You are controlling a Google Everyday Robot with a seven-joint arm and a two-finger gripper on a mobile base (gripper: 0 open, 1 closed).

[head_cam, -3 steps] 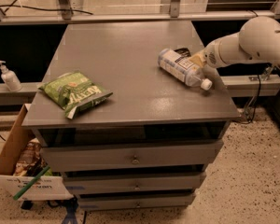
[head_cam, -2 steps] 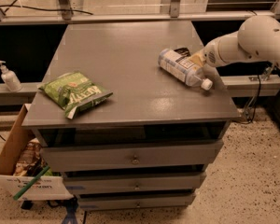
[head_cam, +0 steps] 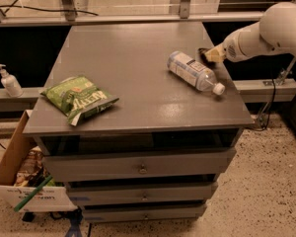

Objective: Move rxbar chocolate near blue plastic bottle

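Observation:
The blue plastic bottle [head_cam: 194, 72] lies on its side at the right of the grey cabinet top [head_cam: 133, 58], with its white cap pointing toward the front right corner. Just behind it, by the right edge, a small dark piece of the rxbar chocolate [head_cam: 203, 53] shows. My gripper [head_cam: 210, 56] comes in from the right on a white arm [head_cam: 266, 31] and is right against the bar. Its tip covers most of the bar, so the hold does not show.
A large green chip bag [head_cam: 79, 98] lies at the front left of the top. A white pump bottle [head_cam: 9, 81] stands on a ledge to the left. An open cardboard box [head_cam: 19, 174] sits on the floor at the lower left. Drawers [head_cam: 140, 167] face forward below.
The dark bar now shows a little further right, tight against the gripper tip. The arm has moved a little up and to the right, and the bottle and the green bag lie as before.

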